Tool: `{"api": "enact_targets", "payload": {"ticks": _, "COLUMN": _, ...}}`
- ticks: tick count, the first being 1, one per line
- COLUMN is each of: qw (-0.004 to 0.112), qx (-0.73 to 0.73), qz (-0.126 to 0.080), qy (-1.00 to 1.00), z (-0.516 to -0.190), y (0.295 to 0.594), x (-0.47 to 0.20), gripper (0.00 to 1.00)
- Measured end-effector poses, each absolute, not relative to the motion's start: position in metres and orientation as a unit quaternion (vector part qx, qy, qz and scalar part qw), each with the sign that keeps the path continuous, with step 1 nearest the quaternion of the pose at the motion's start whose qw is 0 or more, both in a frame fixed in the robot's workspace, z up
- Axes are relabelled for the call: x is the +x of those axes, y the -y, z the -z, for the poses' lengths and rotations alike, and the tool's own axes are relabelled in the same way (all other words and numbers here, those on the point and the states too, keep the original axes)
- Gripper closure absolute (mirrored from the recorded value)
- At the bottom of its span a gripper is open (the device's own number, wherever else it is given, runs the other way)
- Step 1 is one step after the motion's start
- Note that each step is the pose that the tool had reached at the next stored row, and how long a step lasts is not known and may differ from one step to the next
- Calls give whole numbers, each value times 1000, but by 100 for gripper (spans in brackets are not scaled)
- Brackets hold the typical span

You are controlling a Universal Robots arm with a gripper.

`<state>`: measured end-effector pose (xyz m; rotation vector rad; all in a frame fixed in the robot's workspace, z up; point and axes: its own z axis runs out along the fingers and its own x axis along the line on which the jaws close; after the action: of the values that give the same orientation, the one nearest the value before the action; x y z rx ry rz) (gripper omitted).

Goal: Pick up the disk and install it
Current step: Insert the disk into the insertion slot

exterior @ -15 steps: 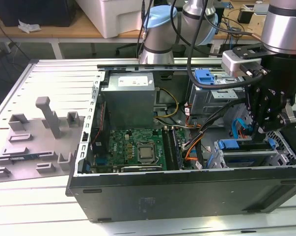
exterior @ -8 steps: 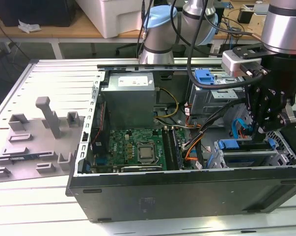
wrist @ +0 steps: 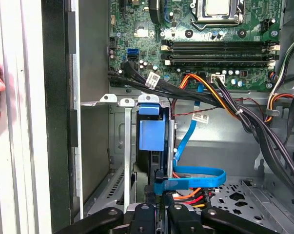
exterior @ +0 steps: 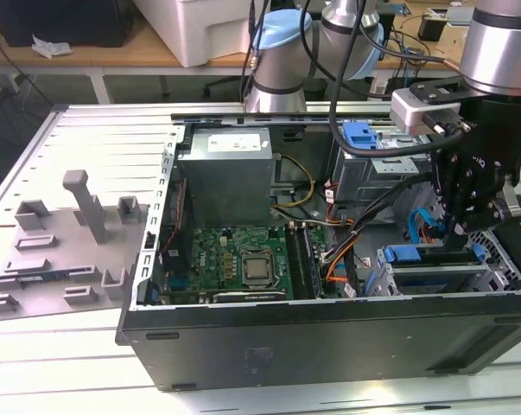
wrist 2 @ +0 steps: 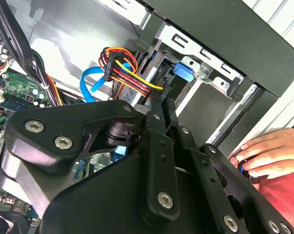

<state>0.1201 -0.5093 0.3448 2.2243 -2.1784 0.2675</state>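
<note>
Black gripper (wrist: 160,197) links sit closest in both wrist views, fingers drawn narrow around what looks like an edge of the disk (wrist: 151,134), though the contact itself is hard to make out. That disk stands on edge in the drive cage (wrist: 118,146), at the exterior view's right of the computer case (exterior: 329,337), beside a blue cable (wrist: 195,173). A person's hand (wrist 2: 271,153) is over the white table, clear of the case.

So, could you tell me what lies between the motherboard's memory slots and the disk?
A bundle of black cables and orange wires crosses there, short of the disk, in the first wrist view.
</note>
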Motion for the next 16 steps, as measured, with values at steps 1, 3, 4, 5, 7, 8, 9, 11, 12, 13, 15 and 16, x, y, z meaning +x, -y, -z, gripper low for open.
{"api": "enact_targets", "payload": {"ticks": 1, "qw": 8, "qx": 712, "qz": -86, "qy": 697, "z": -345, "y": 509, "x": 120, "gripper": 84}}
{"api": "enact_targets", "payload": {"ticks": 3, "qw": 9, "qx": 711, "qz": -86, "qy": 698, "z": -345, "y": 509, "x": 120, "gripper": 84}}
{"api": "enact_targets", "payload": {"ticks": 4, "qw": 9, "qx": 711, "qz": -86, "qy": 698, "z": -345, "y": 509, "x": 120, "gripper": 84}}
{"api": "enact_targets", "payload": {"ticks": 5, "qw": 9, "qx": 711, "qz": -86, "qy": 698, "z": -345, "y": 509, "x": 120, "gripper": 84}}
{"api": "enact_targets", "payload": {"ticks": 7, "qw": 9, "qx": 710, "qz": -86, "qy": 699, "z": -345, "y": 509, "x": 121, "gripper": 84}}
{"api": "enact_targets", "payload": {"ticks": 8, "qw": 9, "qx": 710, "qz": -86, "qy": 699, "z": -345, "y": 509, "x": 121, "gripper": 84}}
{"api": "enact_targets", "payload": {"ticks": 9, "qw": 9, "qx": 710, "qz": -86, "qy": 699, "z": -345, "y": 509, "x": 121, "gripper": 84}}
{"api": "enact_targets", "payload": {"ticks": 11, "qw": 9, "qx": 709, "qz": -86, "qy": 700, "z": -344, "y": 509, "x": 121, "gripper": 84}}
{"api": "enact_targets", "payload": {"ticks": 12, "qw": 9, "qx": 709, "qz": -86, "qy": 700, "z": -344, "y": 509, "x": 121, "gripper": 84}}
{"api": "enact_targets", "payload": {"ticks": 13, "qw": 9, "qx": 709, "qz": -86, "qy": 700, "z": -344, "y": 509, "x": 121, "gripper": 84}}
{"api": "enact_targets", "payload": {"ticks": 15, "qw": 9, "qx": 709, "qz": -86, "qy": 700, "z": -344, "y": 509, "x": 121, "gripper": 84}}
{"api": "enact_targets", "payload": {"ticks": 16, "qw": 9, "qx": 708, "qz": -86, "qy": 701, "z": -344, "y": 509, "x": 121, "gripper": 84}}
